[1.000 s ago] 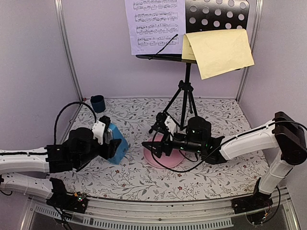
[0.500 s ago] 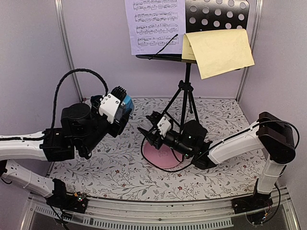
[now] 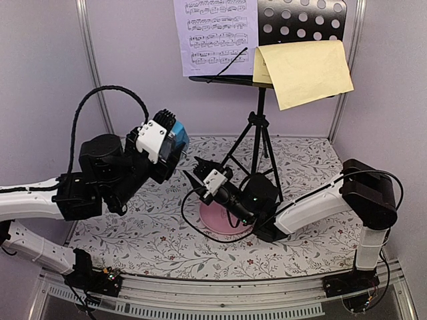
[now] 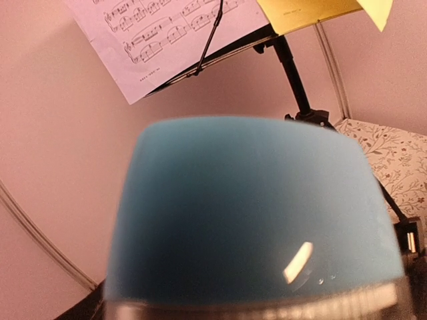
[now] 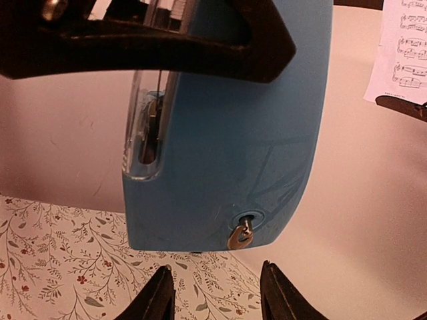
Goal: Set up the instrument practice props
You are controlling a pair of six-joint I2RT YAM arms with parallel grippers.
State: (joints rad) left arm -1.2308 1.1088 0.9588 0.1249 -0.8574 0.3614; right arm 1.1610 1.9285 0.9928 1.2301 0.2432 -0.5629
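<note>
My left gripper (image 3: 168,143) is shut on the small blue metronome (image 3: 177,140) and holds it in the air above the table's left half. The metronome's blue body (image 4: 253,213) fills the left wrist view. My right gripper (image 3: 200,171) points up at it from the right. Its jaws are open and empty, just below the metronome (image 5: 227,133) and its silver winding key (image 5: 241,235). The black music stand (image 3: 303,23) stands at the back on its tripod. A white sheet (image 3: 217,37) rests on its left side. A folded yellow sheet (image 3: 307,70) hangs on its right.
A pink round plate (image 3: 215,221) lies on the floral table cover under my right arm. The tripod legs (image 3: 257,143) spread just behind my right gripper. Metal frame posts (image 3: 93,73) stand at the back corners.
My left arm has lifted the metronome off the table and up to the right. My right gripper has risen from the plate toward the metronome, and its jaws have narrowed.
</note>
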